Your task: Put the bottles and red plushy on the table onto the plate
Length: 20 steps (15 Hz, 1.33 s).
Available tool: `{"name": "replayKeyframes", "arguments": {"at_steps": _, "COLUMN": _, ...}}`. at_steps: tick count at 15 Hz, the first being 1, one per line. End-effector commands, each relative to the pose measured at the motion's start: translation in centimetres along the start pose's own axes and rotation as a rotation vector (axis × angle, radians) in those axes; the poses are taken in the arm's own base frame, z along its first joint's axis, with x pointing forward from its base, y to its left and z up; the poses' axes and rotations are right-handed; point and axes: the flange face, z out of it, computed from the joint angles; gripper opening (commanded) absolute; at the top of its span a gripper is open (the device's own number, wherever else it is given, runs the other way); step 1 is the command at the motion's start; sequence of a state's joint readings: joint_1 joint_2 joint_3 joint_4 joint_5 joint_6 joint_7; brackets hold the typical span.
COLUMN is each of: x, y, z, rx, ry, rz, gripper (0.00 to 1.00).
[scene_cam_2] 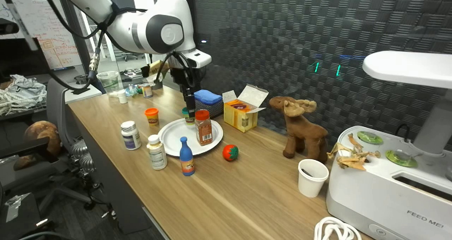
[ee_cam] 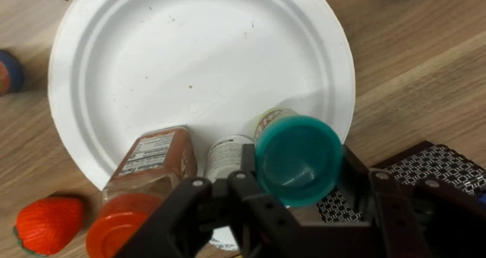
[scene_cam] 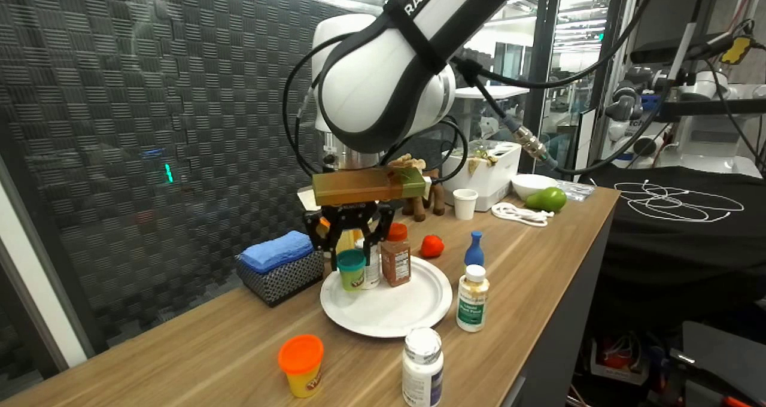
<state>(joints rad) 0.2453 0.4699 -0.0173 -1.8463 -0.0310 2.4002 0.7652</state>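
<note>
Left to right in an exterior view, the orange-lidded jar point(scene_cam: 301, 365) stands on the table point(scene_cam: 239, 347), off the plate point(scene_cam: 392, 311) at its near left. At the plate's far left the hand point(scene_cam: 350, 263) is part-way closed, gripping the green-lidded jar point(scene_cam: 352, 280), which looks nearly set down on the plate but not yet let go. Further right on the plate stand the white bottle point(scene_cam: 372, 272) and the red-capped bottle point(scene_cam: 396, 263); those two seem done. Well over half appears left, all off the plate: the purple-labelled bottle point(scene_cam: 423, 368) in front of it, the red plushy point(scene_cam: 432, 246) just beyond it, and, to its right, the green-labelled bottle point(scene_cam: 473, 302) and the blue bottle point(scene_cam: 474, 251).
</note>
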Motion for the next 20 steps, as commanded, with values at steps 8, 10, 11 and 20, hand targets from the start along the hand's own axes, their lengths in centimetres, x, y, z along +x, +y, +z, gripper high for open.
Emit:
{"name": "replayKeyframes", "arguments": {"at_steps": 8, "x": -1.3, "y": 0.5, "z": 1.9, "rx": 0.050, "ry": -0.024, "rz": 0.062, "gripper": 0.30}}
{"name": "replayKeyframes", "arguments": {"at_steps": 10, "x": -1.6, "y": 0.2, "z": 1.6, "rx": 0.056, "ry": -0.022, "rz": 0.056, "gripper": 0.77}}
{"name": "replayKeyframes", "arguments": {"at_steps": 11, "x": -1.8, "y": 0.0, "z": 1.2, "rx": 0.060, "ry": -0.017, "rz": 0.051, "gripper": 0.78}}
{"name": "replayKeyframes", "arguments": {"at_steps": 20, "x": -7.2, "y": -3.7, "z": -6.1, "rx": 0.126, "ry": 0.140, "rz": -0.109, "gripper": 1.00}}
